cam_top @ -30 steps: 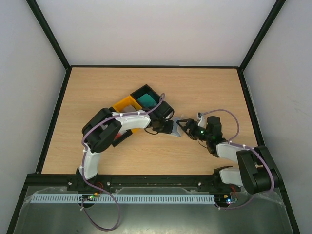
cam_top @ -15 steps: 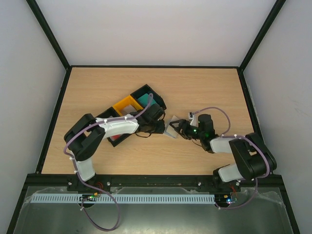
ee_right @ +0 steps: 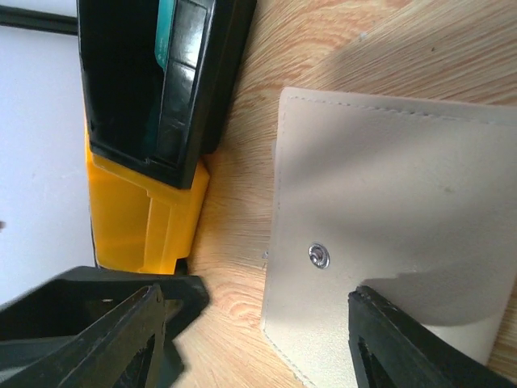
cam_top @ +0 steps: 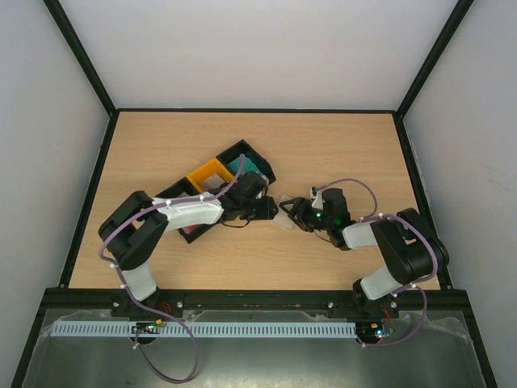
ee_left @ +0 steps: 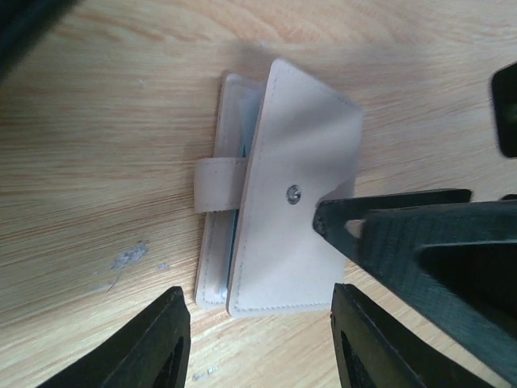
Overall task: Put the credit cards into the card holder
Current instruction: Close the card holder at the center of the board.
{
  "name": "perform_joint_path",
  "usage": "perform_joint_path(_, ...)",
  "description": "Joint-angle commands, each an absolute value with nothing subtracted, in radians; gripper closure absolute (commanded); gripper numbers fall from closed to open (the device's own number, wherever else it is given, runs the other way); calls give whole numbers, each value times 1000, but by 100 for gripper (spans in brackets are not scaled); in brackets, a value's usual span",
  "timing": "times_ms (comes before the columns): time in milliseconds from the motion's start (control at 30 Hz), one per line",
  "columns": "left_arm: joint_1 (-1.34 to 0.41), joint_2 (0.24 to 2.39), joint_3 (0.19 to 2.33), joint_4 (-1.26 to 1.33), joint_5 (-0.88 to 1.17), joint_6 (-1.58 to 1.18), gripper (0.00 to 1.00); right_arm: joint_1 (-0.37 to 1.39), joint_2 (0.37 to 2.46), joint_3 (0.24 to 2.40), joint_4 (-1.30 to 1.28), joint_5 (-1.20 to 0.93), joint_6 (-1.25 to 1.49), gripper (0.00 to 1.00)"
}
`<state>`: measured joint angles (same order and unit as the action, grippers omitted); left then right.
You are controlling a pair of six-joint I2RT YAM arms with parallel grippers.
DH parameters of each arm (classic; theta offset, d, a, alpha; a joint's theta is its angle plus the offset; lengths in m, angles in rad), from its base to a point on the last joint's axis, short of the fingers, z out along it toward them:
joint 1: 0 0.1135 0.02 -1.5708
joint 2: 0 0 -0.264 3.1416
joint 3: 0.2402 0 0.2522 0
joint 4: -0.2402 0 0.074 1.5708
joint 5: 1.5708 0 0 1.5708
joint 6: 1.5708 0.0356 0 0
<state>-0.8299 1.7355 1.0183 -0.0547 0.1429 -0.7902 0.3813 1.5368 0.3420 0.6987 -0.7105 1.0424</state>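
The card holder (ee_left: 291, 210) is a beige folding wallet lying on the table, its top flap with the snap button a little ajar and blue-grey showing at the left edge. It lies between the two grippers in the top view (cam_top: 284, 215). My left gripper (ee_left: 262, 339) is open and empty, its fingers just short of the wallet's near edge. My right gripper (ee_right: 250, 339) is open, with one finger (ee_right: 412, 347) over the wallet's flap (ee_right: 388, 202) beside the snap. A teal credit card (ee_right: 166, 24) lies in the black tray. The other cards are mostly hidden under the left arm.
The black tray (cam_top: 254, 158) and the yellow tray (cam_top: 208, 174) stand in a row behind the left arm; both also show in the right wrist view, black (ee_right: 129, 81) and yellow (ee_right: 137, 218). A dark frame edges the table.
The left arm's elbow has swung left and its gripper has drawn back a little from the wallet. The right gripper has moved left, over the wallet.
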Motion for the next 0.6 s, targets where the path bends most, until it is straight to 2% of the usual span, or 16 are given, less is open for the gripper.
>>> perform_joint_path(0,-819,1834,1034,-4,254,-785,50,385,1532,336,694,-638,1086,39)
perform_joint_path(133,-811,1892,1059,7,286,-773,53,385,1466,333,660,-611,1079,39)
perform_joint_path(267,-807,1927,1086,-25,271,-752,61,385,1392,341,582,-564,1049,39)
perform_joint_path(400,-803,1939,1086,-61,242,-740,68,385,1327,403,370,-433,928,39)
perform_joint_path(567,-797,1940,1070,-74,237,-731,71,385,1383,525,157,-281,752,38)
